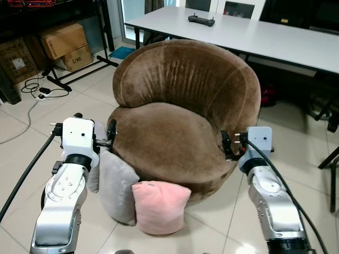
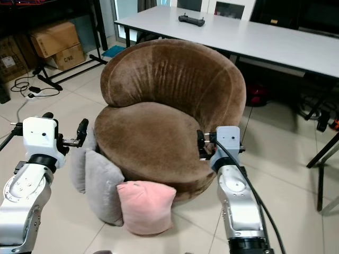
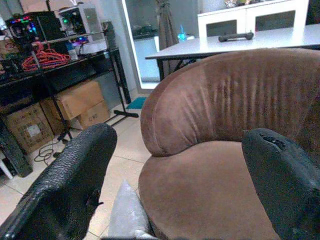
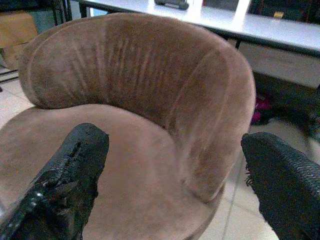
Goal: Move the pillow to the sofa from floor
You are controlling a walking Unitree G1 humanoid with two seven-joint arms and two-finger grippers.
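Note:
A round brown velvet sofa chair [image 1: 180, 127] stands on the tiled floor before me. Leaning against its front base are a pink pillow [image 1: 160, 205] and two grey pillows [image 1: 117, 185]. My left gripper [image 1: 109, 133] hovers open at the chair's left edge, just above the grey pillows. At the chair's right edge my right gripper [image 1: 226, 144] also stands open. Both wrist views look across the empty seat, with black fingers [image 3: 65, 185] [image 4: 65, 175] spread wide and nothing between them.
A long white table [image 1: 254, 32] with a black controller [image 1: 201, 20] stands behind the chair. Cardboard boxes [image 1: 66, 45] under a black rack and cables [image 1: 37, 90] on the floor lie at the far left. A chair leg [image 1: 331, 153] is at the right.

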